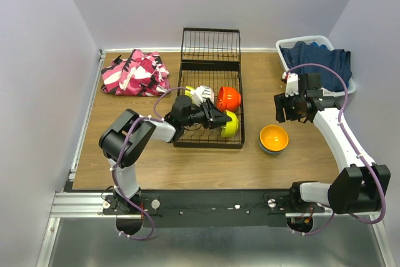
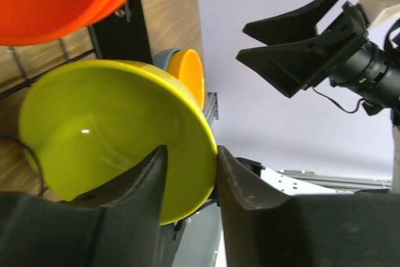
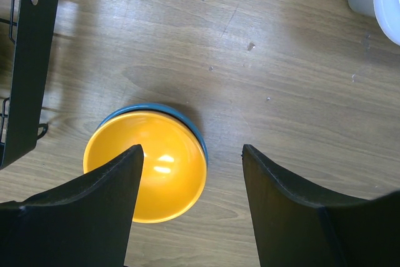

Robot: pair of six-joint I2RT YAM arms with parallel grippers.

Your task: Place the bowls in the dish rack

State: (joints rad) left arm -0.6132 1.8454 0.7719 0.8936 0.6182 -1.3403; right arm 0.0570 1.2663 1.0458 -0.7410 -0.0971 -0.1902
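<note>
The left gripper [image 2: 190, 170] is opening around the rim of the lime bowl [image 2: 106, 132], with one finger [image 2: 140, 182] inside the bowl and the other against its outer wall. The bowl stands tilted on edge in the near right corner of the rack [image 1: 210, 65]. Just behind it in the rack sits the red bowl [image 1: 228, 98], also on edge. To the left of that is the white bowl [image 1: 201, 95], partly hidden by the left arm.

The right gripper [image 3: 192, 149] hangs above the table [image 3: 281, 60] with its fingers spread wide, holding nothing. Below it the orange bowl [image 3: 147, 176] sits upright, nested in the blue bowl [image 3: 156, 107], of which only the rim shows. This pair rests on the table just right of the rack, not touching it.

Farther back on the right stands a white basket [image 1: 306, 40] with dark blue cloth [image 1: 315, 60] in it. A pink patterned cloth [image 1: 136, 73] lies at the far left, beside the rack.
</note>
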